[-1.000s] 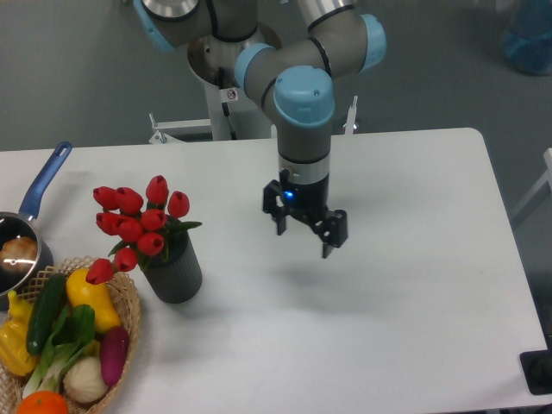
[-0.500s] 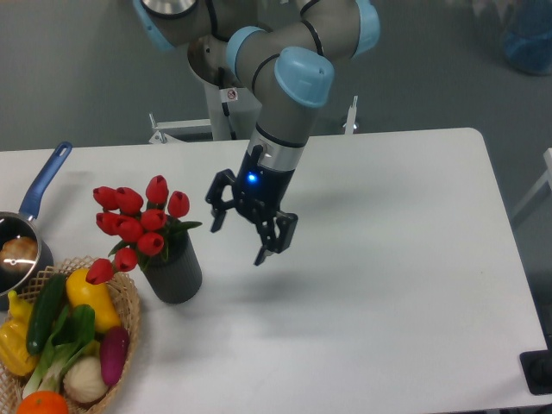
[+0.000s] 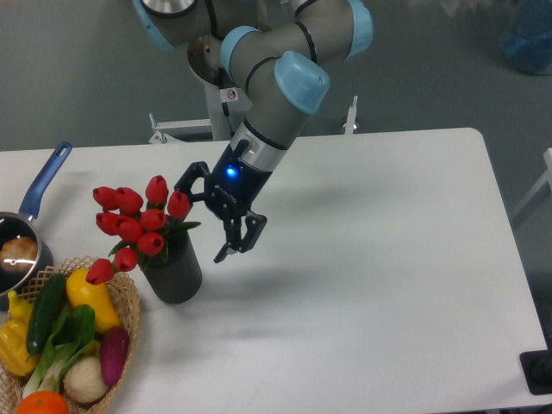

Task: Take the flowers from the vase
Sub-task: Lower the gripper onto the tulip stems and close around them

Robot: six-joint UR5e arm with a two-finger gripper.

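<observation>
Red tulips (image 3: 136, 221) in grey vase (image 3: 175, 269) | we hold gripper (image 3: 203, 217) just right of buds | jaws spread, empty | stems upright

Grey UR5e arm with light-blue joint caps (image 3: 259, 103) is angled down and to the left from the top of the frame. Black two-finger gripper (image 3: 202, 220) is tilted leftward, jaws spread apart, nothing held between them. A blue light is lit on the wrist.
</observation>
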